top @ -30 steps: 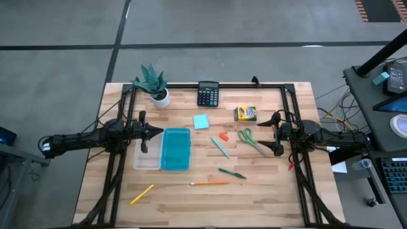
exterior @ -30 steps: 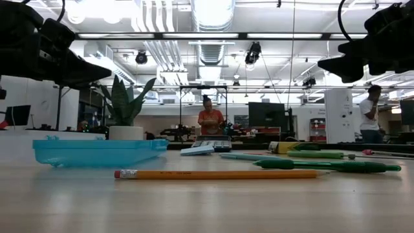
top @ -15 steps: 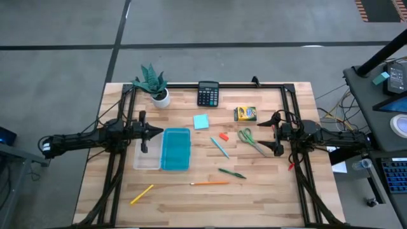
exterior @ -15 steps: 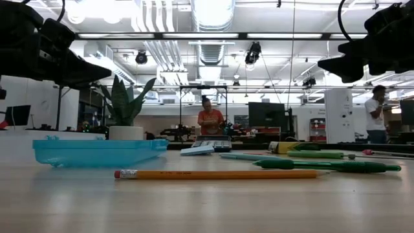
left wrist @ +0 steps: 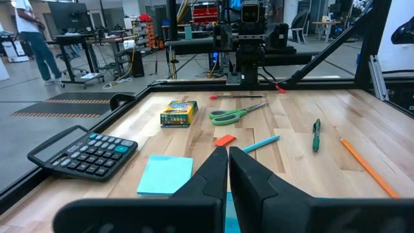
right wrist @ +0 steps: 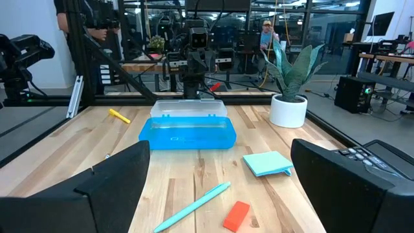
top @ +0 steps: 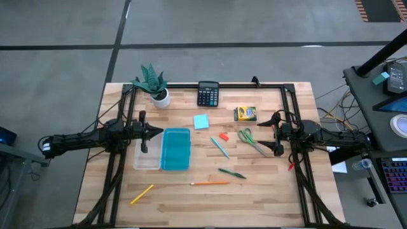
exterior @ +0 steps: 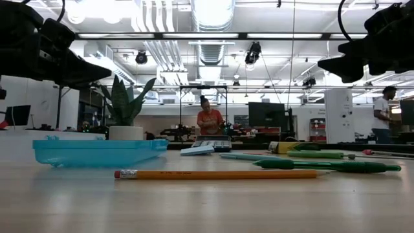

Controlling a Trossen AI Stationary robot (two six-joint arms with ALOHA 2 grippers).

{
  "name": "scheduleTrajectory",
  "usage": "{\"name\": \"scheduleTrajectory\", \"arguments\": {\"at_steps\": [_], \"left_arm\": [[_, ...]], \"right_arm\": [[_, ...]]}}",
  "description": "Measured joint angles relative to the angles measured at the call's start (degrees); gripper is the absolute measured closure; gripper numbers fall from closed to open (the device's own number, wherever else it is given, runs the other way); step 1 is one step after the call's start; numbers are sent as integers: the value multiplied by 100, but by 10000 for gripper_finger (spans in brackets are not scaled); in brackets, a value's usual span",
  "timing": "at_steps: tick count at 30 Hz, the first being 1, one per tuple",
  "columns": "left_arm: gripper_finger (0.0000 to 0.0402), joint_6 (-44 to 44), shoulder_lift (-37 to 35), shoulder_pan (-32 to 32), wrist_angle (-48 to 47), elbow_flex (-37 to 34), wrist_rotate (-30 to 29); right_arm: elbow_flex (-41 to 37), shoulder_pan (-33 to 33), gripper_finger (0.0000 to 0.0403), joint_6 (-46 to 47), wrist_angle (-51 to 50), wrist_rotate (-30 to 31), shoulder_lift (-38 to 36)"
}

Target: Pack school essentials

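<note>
The stationery lies loose on the table: light-blue sticky pad (top: 201,121), red eraser (top: 224,136), green-handled scissors (top: 249,140), yellow crayon box (top: 245,113), teal pen (top: 220,147), green pen (top: 231,173), orange pencil (top: 210,183) and yellow pencil (top: 142,194). My left gripper (top: 156,132) hangs shut above the table, over the far end of the teal-lidded clear box (top: 176,149); its own view shows the fingers (left wrist: 228,158) together. My right gripper (top: 275,133) hovers open just right of the scissors, fingers spread wide (right wrist: 220,152). Neither touches anything.
A black calculator (top: 208,93) and a white-potted plant (top: 154,83) stand near the far edge. A black frame (top: 191,85) runs along the far edge and both sides. Bare wood lies toward the near edge (top: 191,213). People stand in the room behind (exterior: 210,120).
Neither arm nor any thing on the table has moved. A person far behind the table, at the right of the low view, has walked farther right.
</note>
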Motion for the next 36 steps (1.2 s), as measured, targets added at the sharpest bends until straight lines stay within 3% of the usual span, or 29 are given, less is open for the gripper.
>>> {"name": "scheduleTrajectory", "arguments": {"at_steps": [31,34,36], "left_arm": [[402,2,0,0,0,0,0],[402,-196,4,-4,146,0,1],[402,-1429,4,-11,498,0,121]], "right_arm": [[0,-1,39,10,19,-3,-1],[-7,14,39,1056,186,-172,-2],[-7,13,39,1714,169,-205,-1]]}}
